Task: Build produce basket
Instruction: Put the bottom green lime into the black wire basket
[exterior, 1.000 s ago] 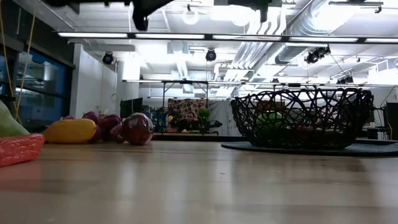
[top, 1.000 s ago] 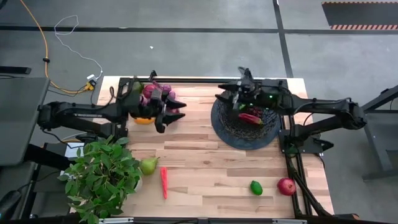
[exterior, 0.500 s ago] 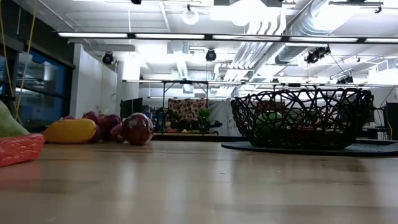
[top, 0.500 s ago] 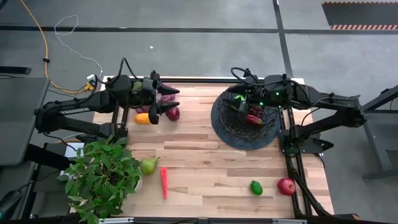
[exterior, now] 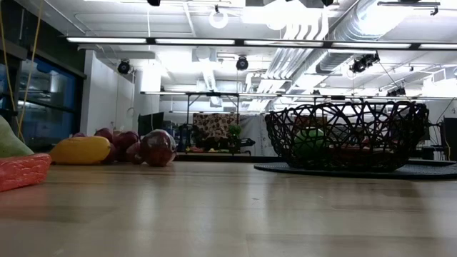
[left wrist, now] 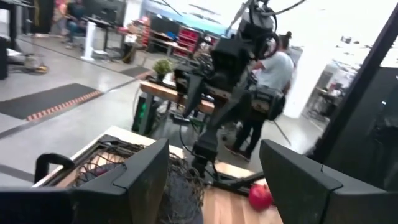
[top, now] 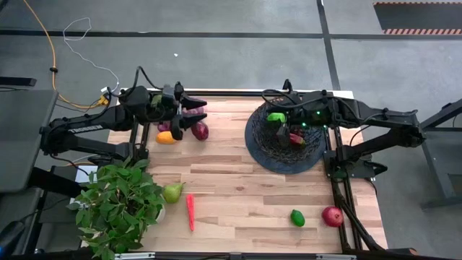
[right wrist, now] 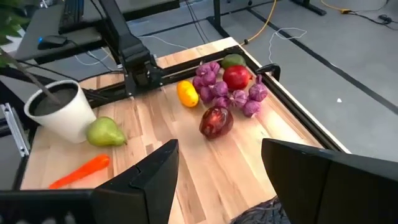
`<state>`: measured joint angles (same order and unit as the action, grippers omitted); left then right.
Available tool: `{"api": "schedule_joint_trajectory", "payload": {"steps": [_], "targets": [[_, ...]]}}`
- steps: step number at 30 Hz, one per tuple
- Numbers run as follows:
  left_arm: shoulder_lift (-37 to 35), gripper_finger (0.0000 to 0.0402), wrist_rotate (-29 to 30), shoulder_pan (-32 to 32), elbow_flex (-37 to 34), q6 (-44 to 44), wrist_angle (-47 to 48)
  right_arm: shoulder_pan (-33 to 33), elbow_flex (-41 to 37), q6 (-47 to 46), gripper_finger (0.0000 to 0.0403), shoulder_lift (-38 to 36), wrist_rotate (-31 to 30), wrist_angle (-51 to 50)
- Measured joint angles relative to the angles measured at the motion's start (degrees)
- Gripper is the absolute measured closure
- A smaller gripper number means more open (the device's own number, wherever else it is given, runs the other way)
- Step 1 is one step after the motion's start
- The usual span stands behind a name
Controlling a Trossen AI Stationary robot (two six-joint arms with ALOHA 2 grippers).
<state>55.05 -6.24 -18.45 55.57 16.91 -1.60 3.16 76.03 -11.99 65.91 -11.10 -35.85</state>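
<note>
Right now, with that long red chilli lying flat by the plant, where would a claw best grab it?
Probably across its middle, coming straight down. The chilli lies flat on the table, long and narrow, with bare wood along both sides, so fingers set crosswise could close over the slim body. The pear sits close to its upper end, so the middle looks safer.

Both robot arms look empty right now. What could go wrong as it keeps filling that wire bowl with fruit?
The purple onions, a red apple and a dark red fruit crowd together, so the open left hand above them might nudge neighbours and send one rolling. The lime and another apple lie near the table edge. The right hand hangs over the basket and could clip its rim.
</note>
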Motion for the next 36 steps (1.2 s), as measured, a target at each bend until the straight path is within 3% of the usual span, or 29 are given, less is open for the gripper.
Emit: {"api": "schedule_joint_trajectory", "payload": {"steps": [4, 11, 16, 24, 27, 33, 36], "targets": [[0.0, 0.0161, 1.8, 0.9, 0.0, 1.1, 0.1, 0.0, 0.0, -1.0, 0.0192, 0.0, 3.6, -1.2], [0.0, 0.0161, 1.9, 1.8, 0.0, 0.0, 0.2, -1.3, 0.0, -10.9, 0.0192, 0.0, 21.9, -10.2], [0.0, 0.0161, 2.0, 1.8, 0.0, -1.6, 0.5, -6.9, 0.0, -21.6, 0.0177, 0.0, 19.2, -19.0], [0.0, 0.0161, 0.7, 1.8, 0.0, -3.7, 0.5, -16.4, 0.0, -46.6, 0.0102, 1.1, 14.6, -34.5], [0.0, 0.0161, 0.7, 1.8, 0.0, -4.5, 0.5, -19.8, 0.0, -57.5, 0.0097, 1.0, 11.6, -35.0], [0.0, 0.0161, 0.8, 1.5, 0.0, -5.1, 0.5, -27.7, 0.0, -65.7, 0.0096, 2.6, 6.5, -35.1], [0.0, 0.0161, 0.9, 1.5, 0.0, -5.1, 0.5, -29.8, 0.0, -71.5, 0.0096, 4.8, 7.2, -36.4]]}}
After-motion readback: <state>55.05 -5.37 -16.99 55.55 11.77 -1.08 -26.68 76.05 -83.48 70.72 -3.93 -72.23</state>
